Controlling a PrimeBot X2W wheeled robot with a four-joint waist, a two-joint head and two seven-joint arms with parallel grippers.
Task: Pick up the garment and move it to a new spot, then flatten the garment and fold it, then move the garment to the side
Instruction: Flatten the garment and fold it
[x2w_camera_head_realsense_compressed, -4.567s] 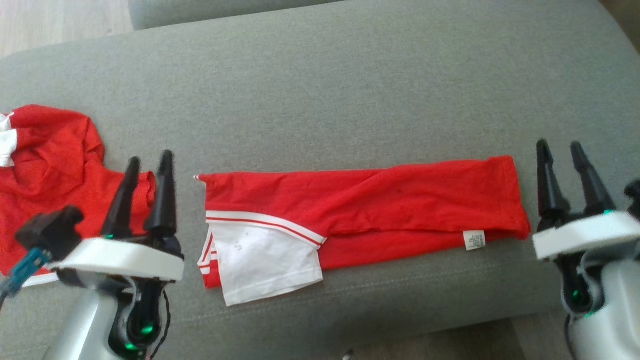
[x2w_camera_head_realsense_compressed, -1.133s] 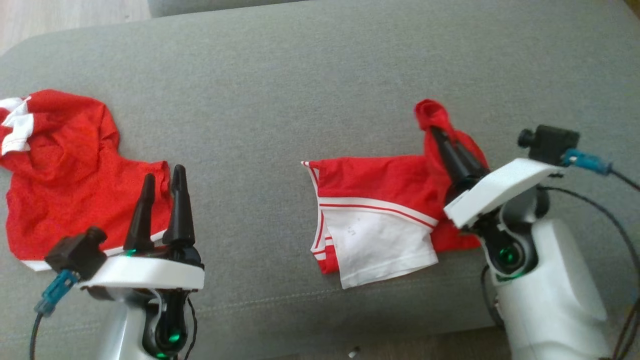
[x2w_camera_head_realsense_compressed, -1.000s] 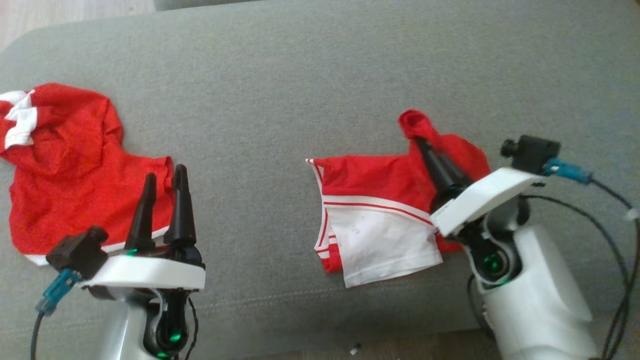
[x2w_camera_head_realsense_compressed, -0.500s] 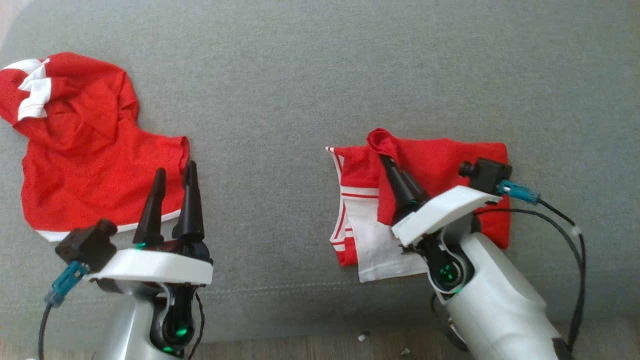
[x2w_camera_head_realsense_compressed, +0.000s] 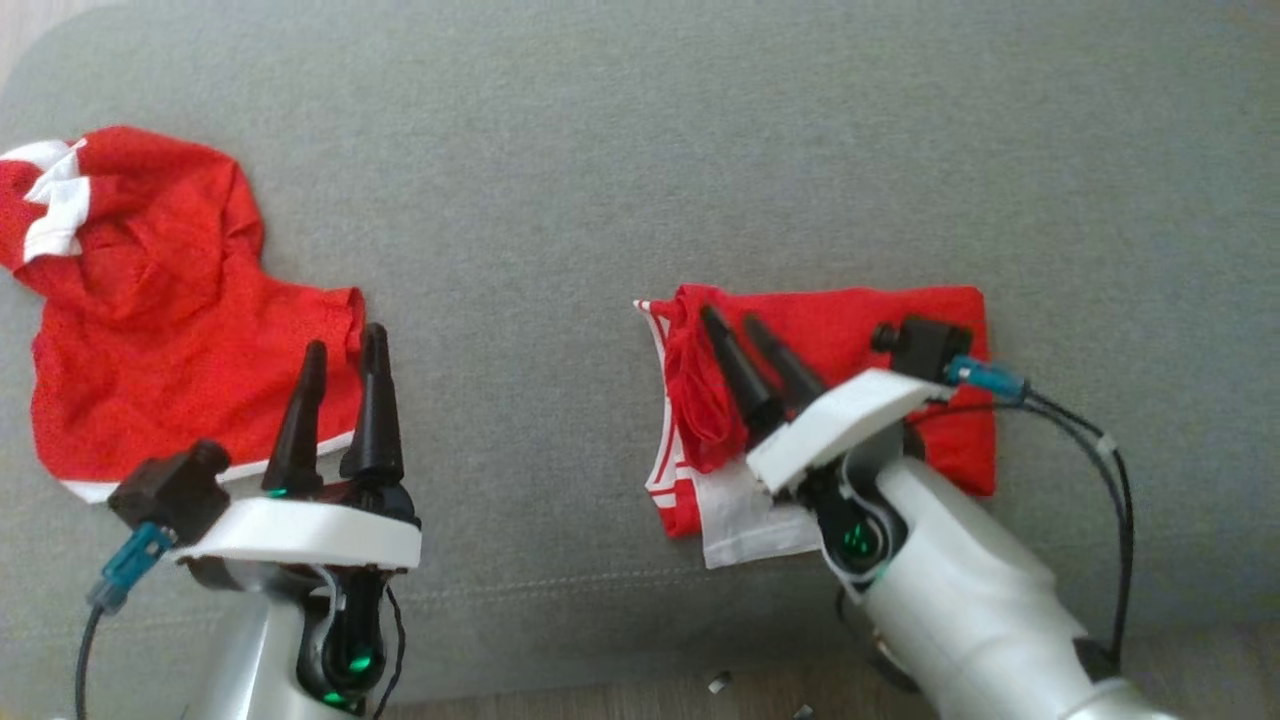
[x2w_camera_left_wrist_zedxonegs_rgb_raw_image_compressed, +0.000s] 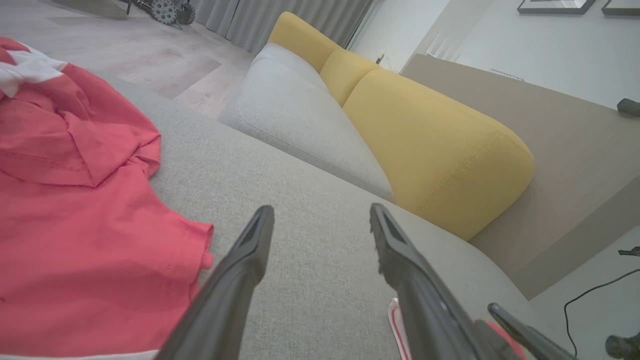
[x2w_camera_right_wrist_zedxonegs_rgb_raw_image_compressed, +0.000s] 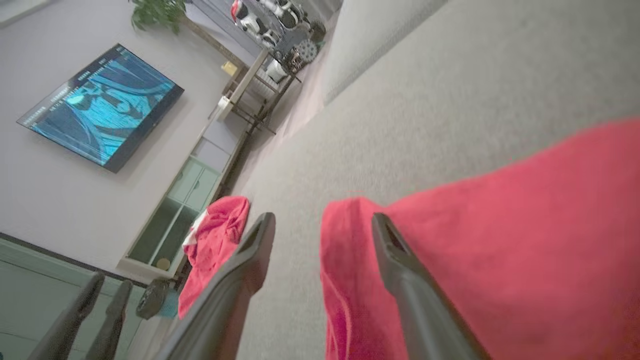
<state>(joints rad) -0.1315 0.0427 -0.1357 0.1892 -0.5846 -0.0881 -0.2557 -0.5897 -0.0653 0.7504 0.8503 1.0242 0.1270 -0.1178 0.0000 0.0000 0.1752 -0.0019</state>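
The right arm slants up from the lower right across the folded red-and-white garment (x2w_camera_head_realsense_compressed: 860, 315), which lies on the grey sofa cushion (x2w_camera_head_realsense_compressed: 600, 150). Its pincer (x2w_camera_head_realsense_compressed: 733, 322) points at the garment's bunched left edge, both fingers spread apart just over the cloth and gripping nothing. The left arm rises at the lower left, its pincer (x2w_camera_head_realsense_compressed: 345, 342) wide open and empty, fingers pointing away from the robot beside a second red garment (x2w_camera_head_realsense_compressed: 140, 330).

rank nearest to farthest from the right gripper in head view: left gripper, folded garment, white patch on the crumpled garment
1. folded garment, directly beneath the right gripper
2. left gripper, lower left
3. white patch, far upper left on the crumpled garment
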